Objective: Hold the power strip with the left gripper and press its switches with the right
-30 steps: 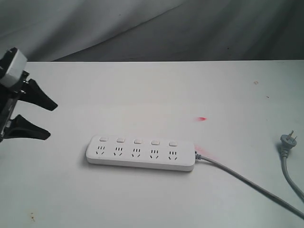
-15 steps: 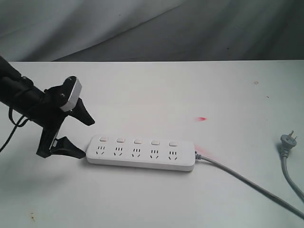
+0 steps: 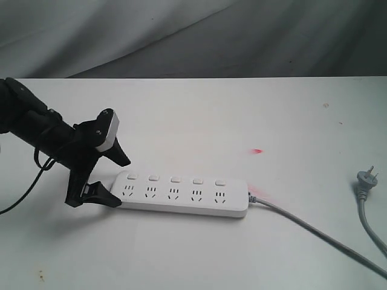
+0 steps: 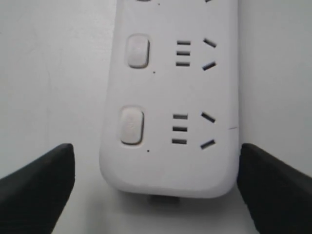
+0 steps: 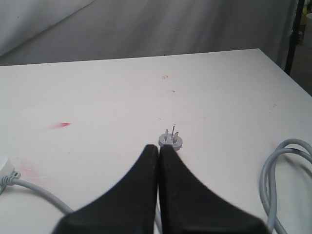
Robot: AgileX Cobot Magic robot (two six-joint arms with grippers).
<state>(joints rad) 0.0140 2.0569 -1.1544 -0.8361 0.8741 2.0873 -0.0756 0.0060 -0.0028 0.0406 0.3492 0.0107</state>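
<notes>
One power strip (image 3: 179,194) lies flat on the white table (image 3: 211,115), centre-front in the ext. view and lengthwise across it. Counting along it: five switches (image 3: 175,180) in a row on the far edge and five sockets (image 3: 173,194) just below, one per switch. One grey cable (image 3: 314,232) leaves the strip's right end and runs off twd the lower right corner. One loose plug (image 3: 366,178) sits far right, well apart from the strip.

L gripper (image 3: 123,183) is down at the strip's left end w/ jaws apart. It has two black fingers (image 4: 44,185), one each side of the rounded end, strip between them. Its wrist cam catches 2 switches and 2 sockets. A strip of bare table shows betw. one finger and the switch-side edge. The other finger sits just beside the socket-side edge; touching or not, can't tell. No squeeze on the strip.

R gripper (image 5: 159,148) is out of the ext. view. Its own cam shows two fingers pressed together w/ nothing betw. them, over the table, the plug just beyond the tips.

Two red marks on the table: a small bright one (image 3: 257,151) behind the strip and a fainter pink smear (image 3: 257,193) by its cable end.
</notes>
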